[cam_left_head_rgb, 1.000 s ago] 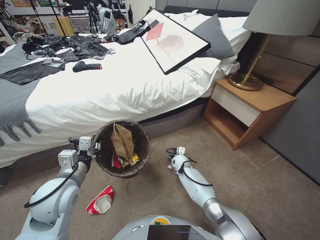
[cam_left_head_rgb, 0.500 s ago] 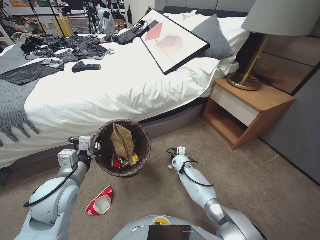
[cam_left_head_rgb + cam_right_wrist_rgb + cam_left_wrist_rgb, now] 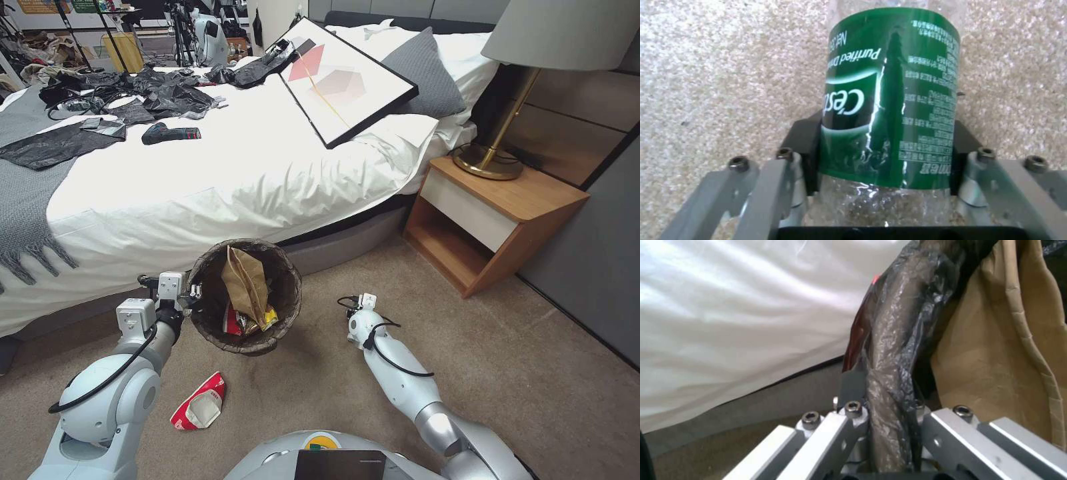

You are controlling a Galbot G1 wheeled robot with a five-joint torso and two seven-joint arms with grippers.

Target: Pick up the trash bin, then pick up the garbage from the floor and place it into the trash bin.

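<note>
**Bedside carpet, bin in one gripper, bottle between the other's jaws**

Tan carpet (image 3: 533,373) runs along the foot of a white-sheeted bed (image 3: 233,173), with a wooden nightstand (image 3: 493,220) and a brass-stemmed lamp (image 3: 507,127) off to the robot's right. On the bed lie a black-framed picture (image 3: 347,80), a grey pillow (image 3: 423,70), crumpled black bags (image 3: 167,93) and a fringed grey throw (image 3: 27,200).

The trash bin (image 3: 243,297), lined with a dark bag folded over its rim, sits just in front of the bed edge. The left gripper (image 3: 889,426) is clamped on that rim, one finger outside and one inside the liner (the left wrist view shows the bagged rim pinched between them). Inside stands a brown paper bag (image 3: 245,283), with red and yellow wrappers (image 3: 250,321) beneath it.

To the right of the bin, apart from it, the right gripper (image 3: 885,140) is low over the carpet, its jaws closing around a clear plastic bottle (image 3: 889,96). The green label reads "C'est" in white script, with "Purified" above it; the finer print is too small to make out.

A crumpled red-and-white packet (image 3: 199,403) lies on the floor near the left arm, just this side of the bin.
</note>
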